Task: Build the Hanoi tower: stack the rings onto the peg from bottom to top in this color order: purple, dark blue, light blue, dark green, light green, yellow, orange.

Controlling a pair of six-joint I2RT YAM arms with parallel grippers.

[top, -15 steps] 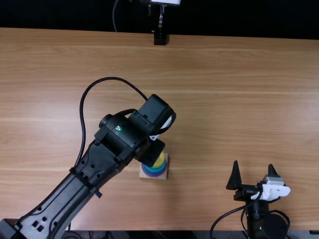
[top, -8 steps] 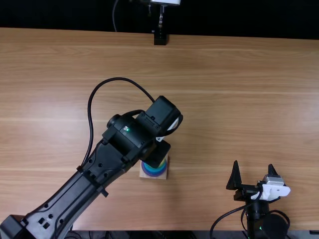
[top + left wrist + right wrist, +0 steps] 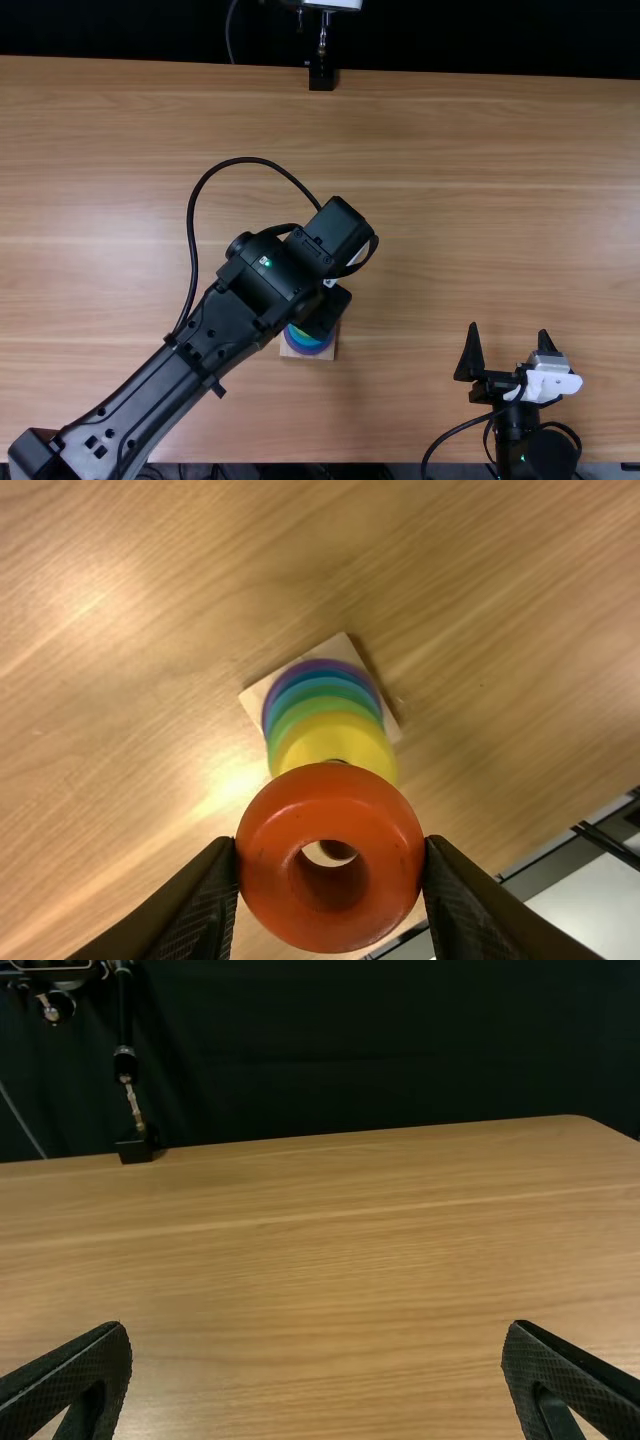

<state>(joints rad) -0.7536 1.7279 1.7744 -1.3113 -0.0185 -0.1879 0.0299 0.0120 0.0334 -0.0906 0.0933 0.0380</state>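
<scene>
Orange ring, the task's last colour: gripped between the two fingers of the left gripper, one closed on either side of it, its round hole facing the wrist camera. Next outward lies the stack, on its pale wooden base: yellow ring uppermost, then green bands, blue bands and, lowest, the purple ring. Neighbouring shades blend, so I cannot vouch for every single ring; the visible order agrees with the one required. By this reading six rings are placed and one remains: the orange ring is to be brought into line with the peg, lowered and released. Whether it is already centred, I cannot tell.

Comparison of views: the left wrist view gives the held ring and the yellow ring; the top view gives the left arm reaching over the stack, with part of the lower rings and the base beside its end, left of the middle of the wooden table. Farther out, near the table's near edge, the right gripper stands with fingers spread and nothing between them. The right wrist view adds a black mount at the far edge, before a dark backdrop.
</scene>
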